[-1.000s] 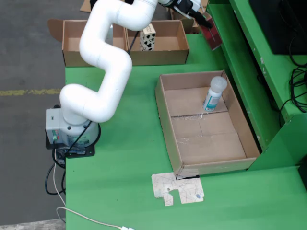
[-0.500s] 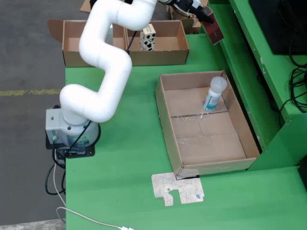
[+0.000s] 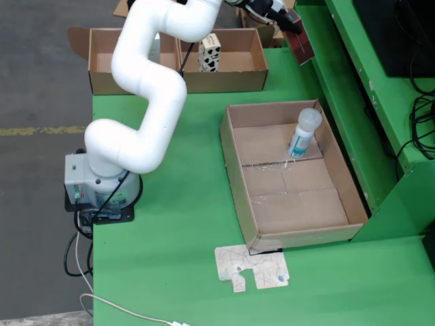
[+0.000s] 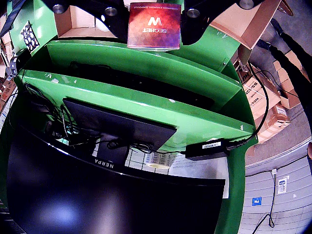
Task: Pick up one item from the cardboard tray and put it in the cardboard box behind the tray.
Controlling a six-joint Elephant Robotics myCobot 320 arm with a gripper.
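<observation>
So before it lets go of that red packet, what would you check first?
1. Red packet clamped between the gripper fingers: ok.
2. Packet above a cardboard box: cannot tell; in the fixed view it hangs near the right-hand box, close to the green shelf.
3. Room in that box: ok, only a spotted carton stands inside.
4. Tray undisturbed: ok, the white bottle still leans in it.
5. Height above the box: cannot tell.
</observation>
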